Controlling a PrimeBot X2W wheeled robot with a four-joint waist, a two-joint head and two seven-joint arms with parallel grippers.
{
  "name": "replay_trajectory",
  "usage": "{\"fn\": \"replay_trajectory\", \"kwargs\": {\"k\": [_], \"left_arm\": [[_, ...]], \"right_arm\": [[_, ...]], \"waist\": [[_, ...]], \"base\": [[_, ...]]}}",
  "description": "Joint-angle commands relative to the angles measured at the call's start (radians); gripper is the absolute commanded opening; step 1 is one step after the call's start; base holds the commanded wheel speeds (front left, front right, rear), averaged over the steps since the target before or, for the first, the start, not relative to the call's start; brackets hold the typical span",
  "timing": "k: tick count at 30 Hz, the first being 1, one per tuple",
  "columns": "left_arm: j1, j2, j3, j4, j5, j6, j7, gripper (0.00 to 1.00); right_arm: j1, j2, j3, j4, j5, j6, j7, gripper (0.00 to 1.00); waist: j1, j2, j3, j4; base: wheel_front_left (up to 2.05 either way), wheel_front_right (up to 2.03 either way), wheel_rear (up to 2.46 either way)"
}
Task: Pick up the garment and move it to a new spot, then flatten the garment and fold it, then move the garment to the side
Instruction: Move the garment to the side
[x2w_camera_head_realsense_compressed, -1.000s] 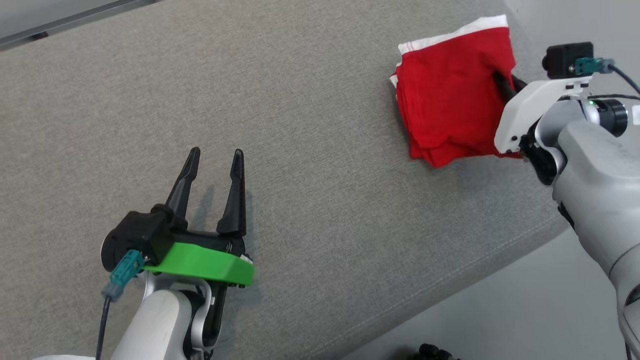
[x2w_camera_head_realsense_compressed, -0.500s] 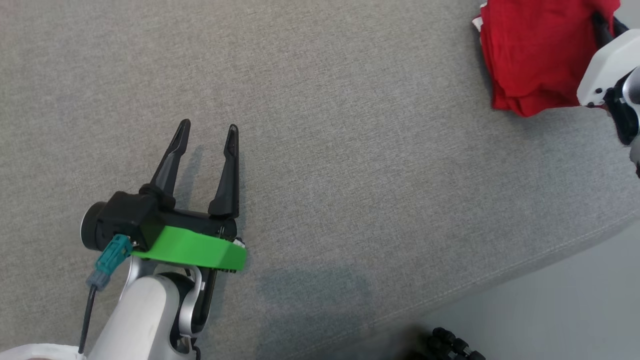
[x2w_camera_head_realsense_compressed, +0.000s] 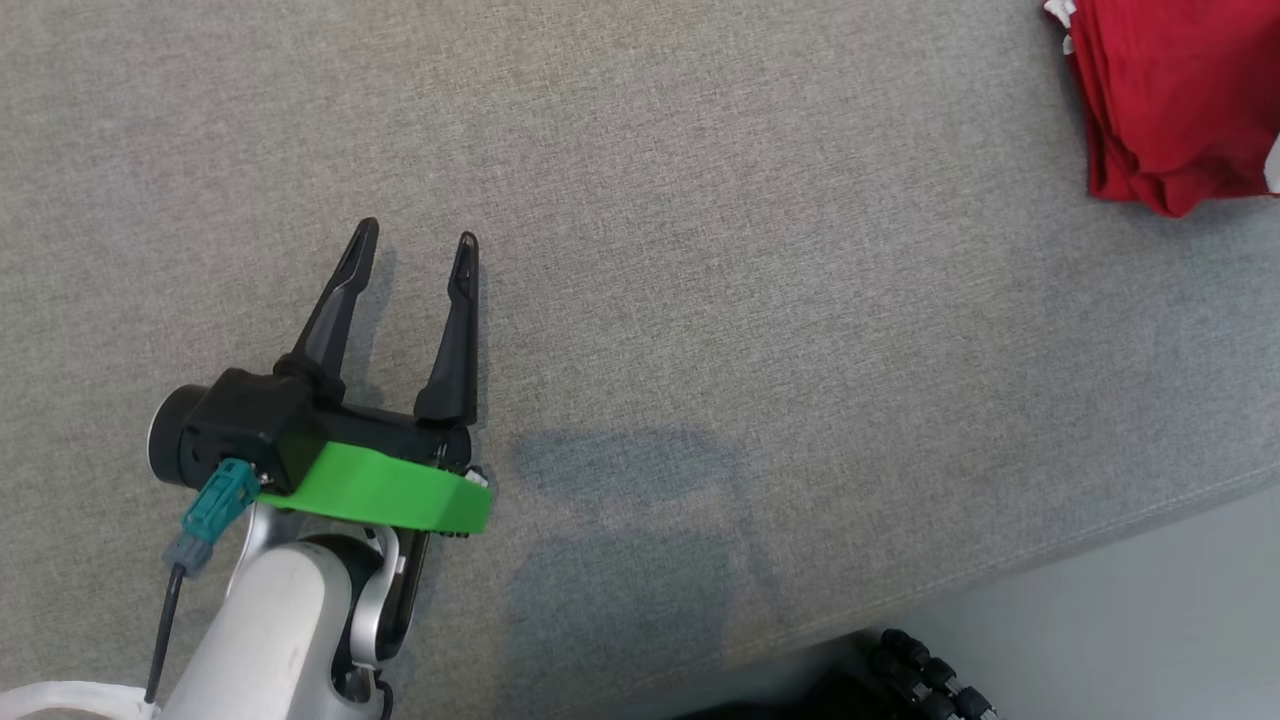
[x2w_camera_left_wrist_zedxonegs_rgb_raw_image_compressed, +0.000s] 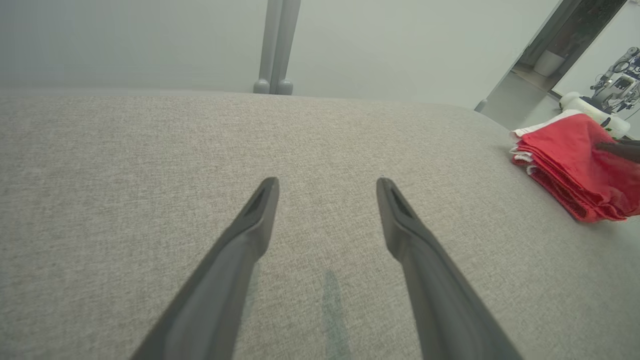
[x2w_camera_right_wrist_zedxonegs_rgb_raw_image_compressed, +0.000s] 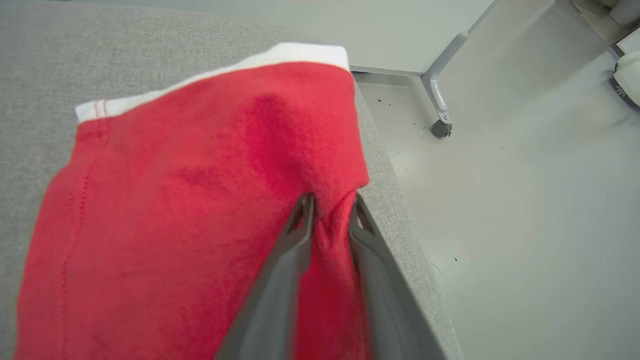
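Note:
The garment (x2w_camera_head_realsense_compressed: 1180, 100) is a red cloth with a white band, folded into a thick stack at the far right corner of the grey padded surface (x2w_camera_head_realsense_compressed: 700, 200). In the right wrist view my right gripper (x2w_camera_right_wrist_zedxonegs_rgb_raw_image_compressed: 332, 200) has its fingers close together with a raised fold of the garment (x2w_camera_right_wrist_zedxonegs_rgb_raw_image_compressed: 200, 200) pinched between them, near the surface's edge. My left gripper (x2w_camera_head_realsense_compressed: 416, 235) hovers open over bare grey fabric at the lower left, nothing between its fingers. The left wrist view shows the left gripper (x2w_camera_left_wrist_zedxonegs_rgb_raw_image_compressed: 326, 182) and the garment (x2w_camera_left_wrist_zedxonegs_rgb_raw_image_compressed: 575, 170) far to its right.
The padded surface ends in a seamed front edge (x2w_camera_head_realsense_compressed: 1000, 580), with pale floor (x2w_camera_head_realsense_compressed: 1150, 620) beyond it. A dark ribbed object (x2w_camera_head_realsense_compressed: 920, 680) sits on the floor at the bottom. A grey leg with a caster (x2w_camera_right_wrist_zedxonegs_rgb_raw_image_compressed: 440, 127) stands on the floor past the garment's corner.
The head camera has swung, so the garment slid to the picture's upper right corner and the right arm left the picture. The left gripper stays open but has moved lower and across.

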Motion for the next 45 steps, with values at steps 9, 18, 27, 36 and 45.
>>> {"fn": "replay_trajectory", "kwargs": {"k": [9, 18, 27, 36, 45], "left_arm": [[-0.017, 0.006, -0.006, 0.002, -0.001, 0.008, 0.003, 1.0], [-0.003, 0.001, -0.004, 0.032, -0.009, 0.009, -0.026, 1.0], [0.015, -0.014, 0.019, 0.088, -0.028, 0.023, -0.078, 1.0], [0.074, -0.035, 0.076, 0.17, -0.072, 0.049, -0.131, 1.0], [0.183, -0.039, 0.144, 0.243, -0.099, 0.063, -0.157, 1.0]], "right_arm": [[0.026, 0.014, -0.116, 0.003, -0.174, 0.0, -0.049, 1.0], [0.035, 0.081, -0.198, -0.051, -0.288, 0.0, -0.06, 1.0], [0.137, 0.141, -0.274, -0.272, -0.395, 0.0, -0.06, 1.0], [0.331, 0.246, -0.331, -0.482, -0.447, 0.0, -0.06, 1.0], [0.569, 0.316, -0.354, -0.615, -0.438, -0.001, -0.06, 1.0]], "waist": [[0.0, 0.0, -0.009, -0.006], [0.0, 0.0, -0.066, -0.007], [0.0, 0.0, -0.169, 0.0], [0.0, 0.0, -0.32, 0.022], [0.0, 0.0, -0.474, 0.064]], "base": [[0.0, 0.0, 0.0], [0.0, 0.0, 0.0], [0.0, 0.0, 0.0], [0.0, 0.0, 0.0], [0.0, 0.0, 0.0]]}}
